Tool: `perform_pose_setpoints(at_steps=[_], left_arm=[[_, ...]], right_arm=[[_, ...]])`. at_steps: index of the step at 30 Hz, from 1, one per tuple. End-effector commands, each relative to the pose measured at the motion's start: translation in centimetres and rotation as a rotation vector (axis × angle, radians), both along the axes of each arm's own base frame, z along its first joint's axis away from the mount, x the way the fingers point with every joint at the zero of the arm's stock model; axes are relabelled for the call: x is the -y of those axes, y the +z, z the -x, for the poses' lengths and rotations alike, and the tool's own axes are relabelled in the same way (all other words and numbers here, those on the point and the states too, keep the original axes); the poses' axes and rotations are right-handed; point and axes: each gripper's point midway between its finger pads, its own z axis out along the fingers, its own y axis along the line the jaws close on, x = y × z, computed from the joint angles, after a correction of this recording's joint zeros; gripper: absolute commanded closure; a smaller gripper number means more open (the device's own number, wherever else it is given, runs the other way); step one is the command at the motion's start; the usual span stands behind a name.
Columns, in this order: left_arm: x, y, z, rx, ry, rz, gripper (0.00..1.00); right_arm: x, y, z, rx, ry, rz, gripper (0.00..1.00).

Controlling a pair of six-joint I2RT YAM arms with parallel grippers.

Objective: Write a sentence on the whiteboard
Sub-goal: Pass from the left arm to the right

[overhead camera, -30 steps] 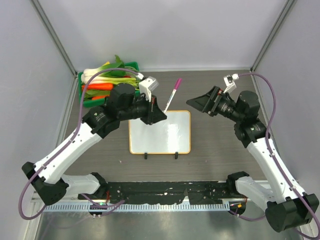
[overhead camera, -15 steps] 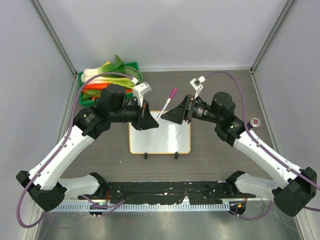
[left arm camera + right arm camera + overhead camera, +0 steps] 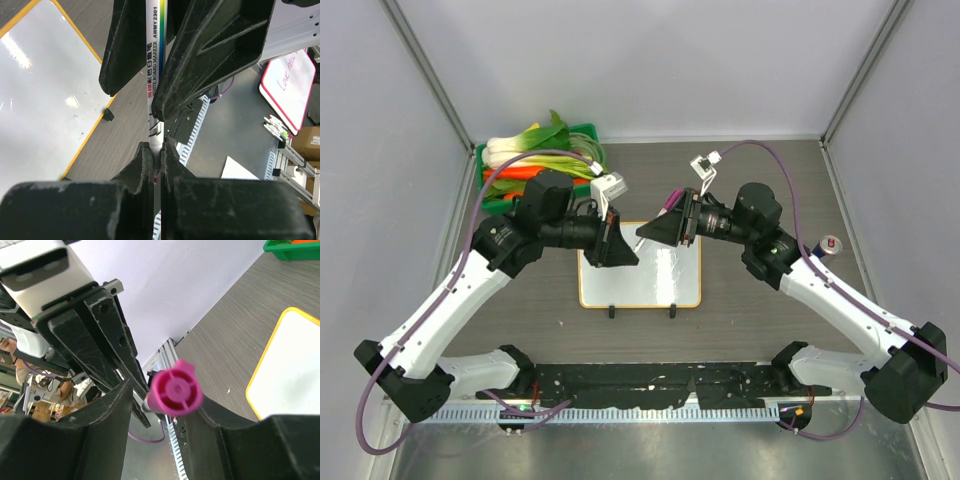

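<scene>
1. Top external view: two arms meet above the whiteboard [image 3: 650,285], which lies flat at the centre of the dark wood-grain surface [image 3: 750,180]. Its orange-yellow frame sits square to the rig, with two black feet on the 6 o'clock edge.
2. Extending in from 9 o'clock, the left gripper [image 3: 623,252] is clamped on a white-barrelled marker [image 3: 669,201]. The left wrist view shows the left fingers [image 3: 142,162] pinched tight on the lower end of the barrel, which is printed "WHITE BOARD MARKER".
3. Extending in from 3 o'clock, the right gripper [image 3: 653,229] has its fingers [image 3: 100,440] spread on either side of the marker's magenta cap [image 3: 176,390]. The right wrist view shows a gap between the cap and one finger, so the cap is straddled, not squeezed.
4. The marker slants over the board's 12 o'clock edge, cap end pointing toward 1 o'clock. Its tip does not touch the board.
5. The board's glossy white face catches streaks of glare. It fills the 10 o'clock part of the left wrist view, and one rounded corner shows at 3 o'clock in the right wrist view.
6. A green crate [image 3: 582,130] of leeks and carrots sits at 10 o'clock from the board, by the back wall.
</scene>
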Motion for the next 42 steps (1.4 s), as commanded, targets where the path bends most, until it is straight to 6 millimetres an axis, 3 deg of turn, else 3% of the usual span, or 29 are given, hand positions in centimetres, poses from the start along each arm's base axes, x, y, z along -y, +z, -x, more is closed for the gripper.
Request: perform_pose_setpoints(at_steps=[1, 14, 28, 38, 42], left_arm=[[-0.1, 0.0, 0.7, 0.001, -0.043, 0.013, 1.00], [-0.7, -0.6, 0.9, 0.002, -0.053, -0.012, 1.00], [-1.0, -0.7, 1.0, 0.008, -0.055, -0.015, 1.00], [-1.2, -0.6, 1.4, 0.010, -0.066, -0.011, 1.00], [-1.2, -0.6, 1.5, 0.013, -0.067, -0.011, 1.00]], right_arm=[[0.3, 3.3, 1.2, 0.081, 0.034, -0.081, 0.52], [0.8, 3.3, 2.8, 0.083, 0.092, -0.071, 0.68], [0.7, 2.5, 3.9, 0.052, 0.154, -0.066, 0.74], [0.8, 2.8, 4.7, 0.042, 0.197, -0.093, 0.99], [0.8, 2.7, 5.1, 0.032, 0.223, -0.095, 0.99]])
